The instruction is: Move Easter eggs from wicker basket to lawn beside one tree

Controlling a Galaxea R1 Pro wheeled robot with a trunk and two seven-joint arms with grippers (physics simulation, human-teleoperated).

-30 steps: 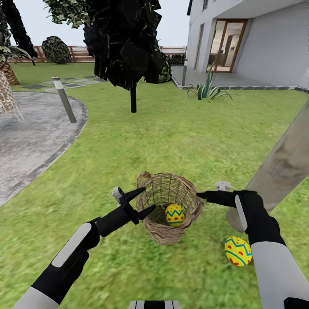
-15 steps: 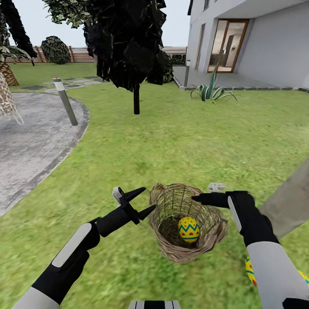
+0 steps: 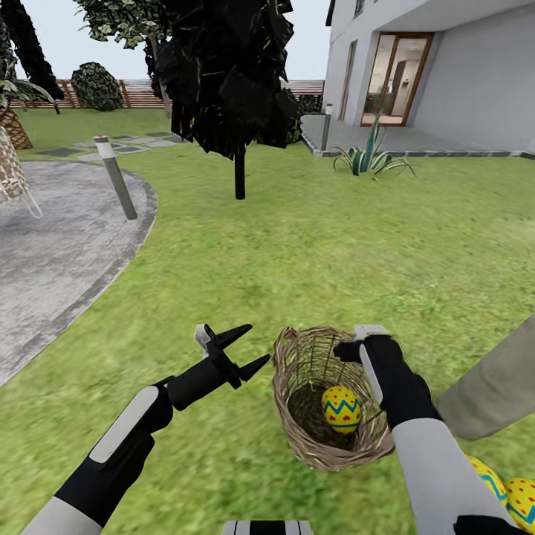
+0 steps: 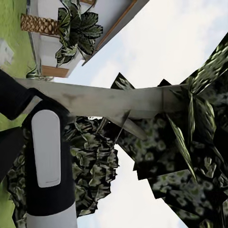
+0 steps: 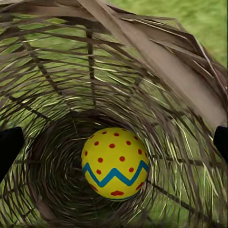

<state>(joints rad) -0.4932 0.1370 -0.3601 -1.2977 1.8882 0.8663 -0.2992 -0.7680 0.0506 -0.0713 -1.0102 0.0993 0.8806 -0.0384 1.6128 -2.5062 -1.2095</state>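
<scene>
Head view: right tool (image 3: 349, 349) wide over basket (image 3: 297, 416), one egg (image 3: 341, 409) inside; left tool (image 3: 241, 349) wide.

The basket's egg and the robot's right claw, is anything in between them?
No. In the right wrist view the right gripper looks straight down the wicker basket at the egg, with just open space between.

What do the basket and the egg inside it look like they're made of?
The wicker basket looks like brown woven twig or cane with a matte finish: separate strands show, with grass visible through the gaps. The egg looks hard, smooth and painted, perhaps plastic: it has crisp dots and a zigzag band.
</scene>
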